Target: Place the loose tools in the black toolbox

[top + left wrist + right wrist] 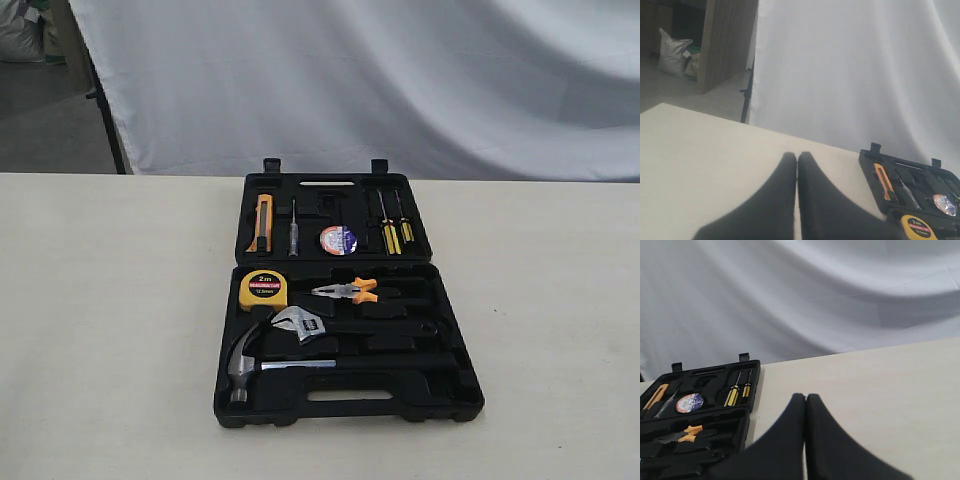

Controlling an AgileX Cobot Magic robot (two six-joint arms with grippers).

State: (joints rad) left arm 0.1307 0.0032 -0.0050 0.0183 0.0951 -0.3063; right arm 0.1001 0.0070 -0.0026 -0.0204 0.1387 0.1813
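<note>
Hammer [268, 365] lies in toolbox [452, 404] beside wrench [300, 324], pliers [346, 291], tape measure [263, 289].

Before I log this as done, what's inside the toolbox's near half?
Tape measure, pliers, adjustable wrench and claw hammer lie in that half of the toolbox. Whatever sits beneath them is covered.

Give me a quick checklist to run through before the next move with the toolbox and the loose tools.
1. Hammer lies inside the toolbox, near half: ok.
2. Wrench lies inside the near half: ok.
3. Tape roll sits in the far half: ok.
4. Every tool pressed fully into its recess: cannot tell.
5. Left gripper shut, empty, off the toolbox: ok.
6. Right gripper shut, empty, off the toolbox: ok.
</note>
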